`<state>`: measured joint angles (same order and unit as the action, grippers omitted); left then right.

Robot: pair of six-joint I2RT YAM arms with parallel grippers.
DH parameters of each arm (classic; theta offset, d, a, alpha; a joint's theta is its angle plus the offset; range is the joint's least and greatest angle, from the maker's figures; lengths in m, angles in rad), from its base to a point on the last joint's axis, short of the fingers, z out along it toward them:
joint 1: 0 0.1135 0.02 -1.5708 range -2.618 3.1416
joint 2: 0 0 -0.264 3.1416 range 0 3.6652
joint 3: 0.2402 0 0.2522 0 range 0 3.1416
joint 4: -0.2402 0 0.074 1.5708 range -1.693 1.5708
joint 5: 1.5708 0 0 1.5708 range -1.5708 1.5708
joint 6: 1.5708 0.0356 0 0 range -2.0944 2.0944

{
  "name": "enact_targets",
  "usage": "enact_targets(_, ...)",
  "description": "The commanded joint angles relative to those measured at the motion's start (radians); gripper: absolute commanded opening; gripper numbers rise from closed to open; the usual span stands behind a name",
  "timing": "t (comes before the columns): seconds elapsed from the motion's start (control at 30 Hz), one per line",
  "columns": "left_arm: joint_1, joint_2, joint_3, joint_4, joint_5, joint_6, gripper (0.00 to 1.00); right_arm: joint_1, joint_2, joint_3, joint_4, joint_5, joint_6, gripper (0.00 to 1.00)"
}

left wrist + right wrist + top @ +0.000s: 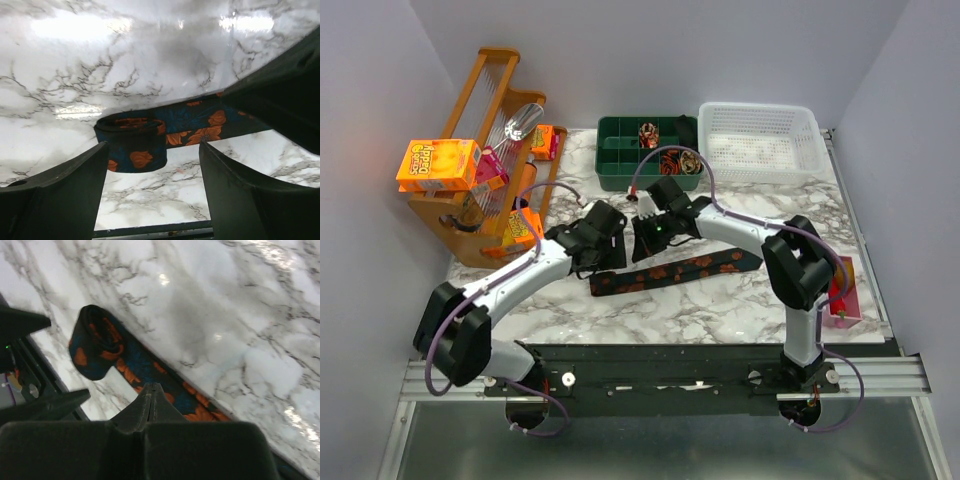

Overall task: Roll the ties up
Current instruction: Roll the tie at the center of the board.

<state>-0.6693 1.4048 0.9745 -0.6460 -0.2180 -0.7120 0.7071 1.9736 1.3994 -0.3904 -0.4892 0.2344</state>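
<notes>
Left gripper [152, 147] jaws stand wide apart, holding nothing; the roll [132, 150] at the tie's [690, 268] left end lies on the table [720, 320] just ahead, between them. Flat remainder of the tie runs rightward, long axis left to right. Right gripper [150, 395] is closed, empty, poised over that strip. Judged: left arm [520, 275] is nearer the roll.

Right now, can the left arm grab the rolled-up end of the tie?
Probably yes. The left gripper is open, and the rolled end of the tie lies just ahead of it on the table, with nothing in between.
</notes>
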Motion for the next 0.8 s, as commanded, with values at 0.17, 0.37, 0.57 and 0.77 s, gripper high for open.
enact_targets(0.17, 0.278, -0.217, -0.235, 0.146, 0.287, 0.011, 0.83, 0.114, -0.038, 0.039, -0.013, -0.063, -0.007, 0.00)
enact_targets(0.37, 0.417, -0.314, -0.350, 0.235, 0.454, 0.011, 0.84, 0.169, 0.027, 0.085, -0.016, -0.080, -0.001, 0.00)
enact_targets(0.57, 0.455, -0.337, -0.410, 0.302, 0.529, 0.009, 0.85, 0.173, 0.088, 0.136, -0.016, -0.046, 0.005, 0.01)
enact_targets(0.77, 0.458, -0.329, -0.459, 0.377, 0.569, 0.002, 0.85, 0.175, 0.117, 0.145, -0.025, 0.017, -0.006, 0.00)
